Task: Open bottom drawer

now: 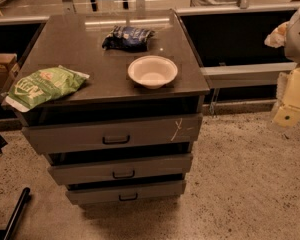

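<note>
The bottom drawer (126,191) is the lowest and narrowest grey front of the cabinet (105,59), with a small dark bracket handle (128,197) at its centre. A dark gap shows above its front. Above it are the middle drawer (121,169) and the widest top drawer (115,133), which has a white scratch. My gripper (290,109) hangs at the right edge of the view, pale yellow and white. It is well to the right of the cabinet, above the floor, touching nothing.
On the cabinet top lie a green snack bag (42,86), a white bowl (152,71) and a dark blue bag (128,37). A cardboard box (1,66) sits at the left. A black bar (15,214) lies on the speckled floor at lower left. A low ledge (250,74) runs behind on the right.
</note>
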Robot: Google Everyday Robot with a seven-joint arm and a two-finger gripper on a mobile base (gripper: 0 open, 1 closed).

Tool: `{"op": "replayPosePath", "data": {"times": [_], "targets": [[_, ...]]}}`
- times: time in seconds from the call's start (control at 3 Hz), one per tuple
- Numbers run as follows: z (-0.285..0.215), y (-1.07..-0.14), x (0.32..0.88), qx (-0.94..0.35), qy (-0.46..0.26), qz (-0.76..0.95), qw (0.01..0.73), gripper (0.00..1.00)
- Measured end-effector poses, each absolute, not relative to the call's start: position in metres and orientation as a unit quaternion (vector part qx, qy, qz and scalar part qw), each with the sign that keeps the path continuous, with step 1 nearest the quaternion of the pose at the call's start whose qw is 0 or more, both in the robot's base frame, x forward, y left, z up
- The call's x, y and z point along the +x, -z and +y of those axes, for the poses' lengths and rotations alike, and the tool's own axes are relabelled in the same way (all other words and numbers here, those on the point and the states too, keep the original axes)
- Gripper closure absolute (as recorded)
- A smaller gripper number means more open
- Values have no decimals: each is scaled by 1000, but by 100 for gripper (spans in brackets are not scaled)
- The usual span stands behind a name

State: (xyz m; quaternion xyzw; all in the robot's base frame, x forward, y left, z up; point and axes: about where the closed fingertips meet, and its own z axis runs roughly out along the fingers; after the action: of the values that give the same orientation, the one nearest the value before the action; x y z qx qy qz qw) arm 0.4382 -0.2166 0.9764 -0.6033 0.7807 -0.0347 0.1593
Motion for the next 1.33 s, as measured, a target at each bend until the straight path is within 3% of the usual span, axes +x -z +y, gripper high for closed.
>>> {"op": "replayPosePath", "data": {"times": [0.67, 1.0, 1.33], "targets": [[-216, -976, 439, -603, 28, 780, 165, 0], [-203, -938, 448, -603, -15, 780, 167, 0], [-176, -845, 448, -595, -115, 775, 181, 0]]}}
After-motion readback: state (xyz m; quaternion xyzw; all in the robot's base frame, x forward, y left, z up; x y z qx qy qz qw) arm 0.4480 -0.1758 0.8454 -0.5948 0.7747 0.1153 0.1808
